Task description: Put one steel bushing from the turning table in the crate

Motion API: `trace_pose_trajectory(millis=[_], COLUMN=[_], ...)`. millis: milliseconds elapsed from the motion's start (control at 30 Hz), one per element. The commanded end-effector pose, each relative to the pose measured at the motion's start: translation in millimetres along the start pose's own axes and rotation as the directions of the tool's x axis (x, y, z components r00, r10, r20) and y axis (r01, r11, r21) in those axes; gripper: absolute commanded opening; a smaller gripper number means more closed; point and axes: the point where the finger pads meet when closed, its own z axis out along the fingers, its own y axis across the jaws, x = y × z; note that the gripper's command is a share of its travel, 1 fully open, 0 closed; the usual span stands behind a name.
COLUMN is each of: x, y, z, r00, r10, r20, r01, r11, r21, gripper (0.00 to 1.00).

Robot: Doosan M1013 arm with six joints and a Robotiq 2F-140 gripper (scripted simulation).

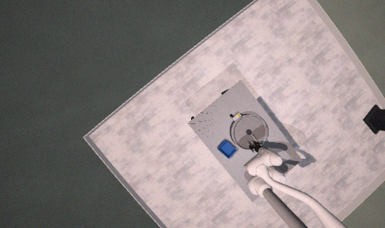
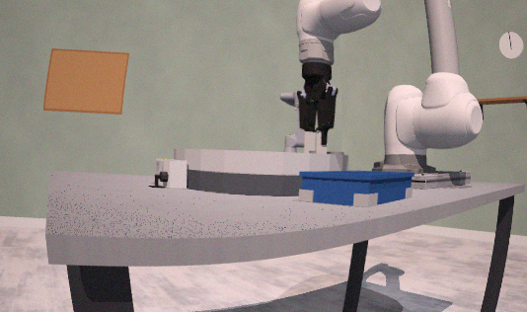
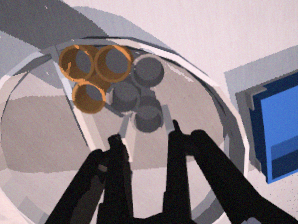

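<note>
The round grey turning table point(image 1: 249, 130) carries a cluster of bushings. In the wrist view there are three grey steel bushings point(image 3: 136, 92) and three orange ones point(image 3: 93, 72) packed together. My gripper point(image 3: 148, 118) reaches down over the table's near rim and is open around the nearest steel bushing point(image 3: 148, 116), which still stands on the turning table against the cluster. From the side the gripper point(image 2: 316, 130) hangs upright with a pale bushing between its fingers. The blue crate point(image 2: 355, 187) sits on the bench beside the turning table, to the right in the wrist view point(image 3: 276, 125).
A small white box point(image 2: 171, 173) stands at the turning table's far side. The arm's white base point(image 2: 429, 125) rises behind the crate. The crate also shows from above point(image 1: 227, 148), close to the turning table's rim.
</note>
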Motion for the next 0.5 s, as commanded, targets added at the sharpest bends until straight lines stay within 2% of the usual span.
trace_pose_trajectory(millis=[0,467], x=[0.1,0.0], y=[0.1,0.1], z=[0.1,-7.5], r00=[1.000,1.000], r10=[0.000,0.000], r20=[0.000,0.000], r01=[0.000,0.000], r11=[1.000,1.000], r21=[0.000,0.000], gripper=[0.00,0.00])
